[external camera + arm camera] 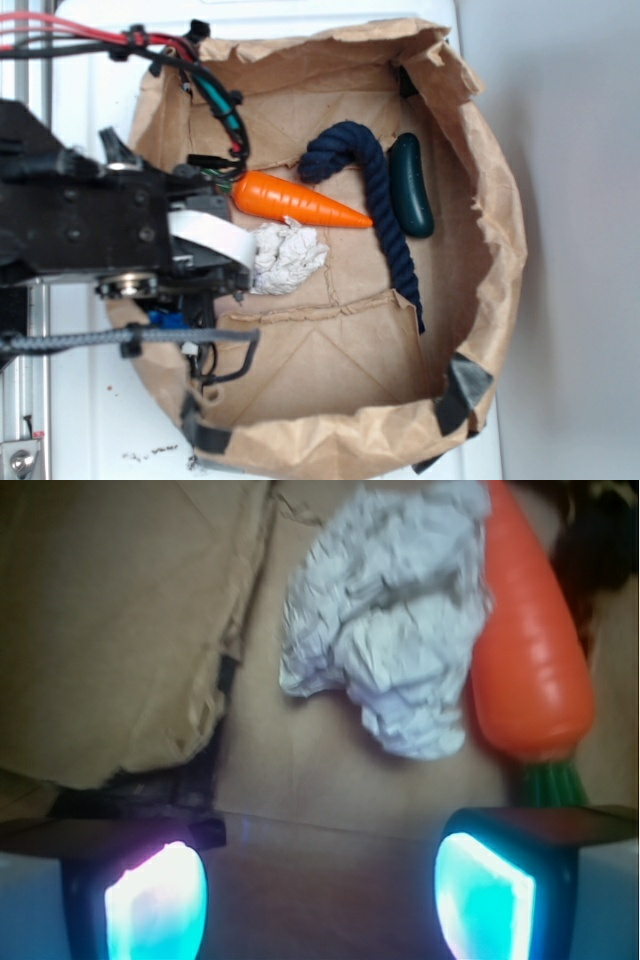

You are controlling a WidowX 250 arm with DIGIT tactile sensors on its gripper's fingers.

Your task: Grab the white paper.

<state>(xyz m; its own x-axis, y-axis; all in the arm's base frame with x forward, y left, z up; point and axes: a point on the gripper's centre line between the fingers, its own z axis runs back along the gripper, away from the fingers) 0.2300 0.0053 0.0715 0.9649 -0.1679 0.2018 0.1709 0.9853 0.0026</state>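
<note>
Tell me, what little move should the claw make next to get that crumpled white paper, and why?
Probably ease forward and down toward the white paper. In the wrist view the claw is open, its fingers apart with nothing between them, and the paper lies just ahead, beside the orange carrot. Centring slightly toward the paper should keep the carrot out of the grip.

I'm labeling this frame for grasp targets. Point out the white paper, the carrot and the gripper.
white paper [390, 630]: wrist view, middle of the crumpled wad.
carrot [295, 202]: exterior view, middle of the orange body.
gripper [320, 905]: wrist view, midway between its fingertips.
</note>
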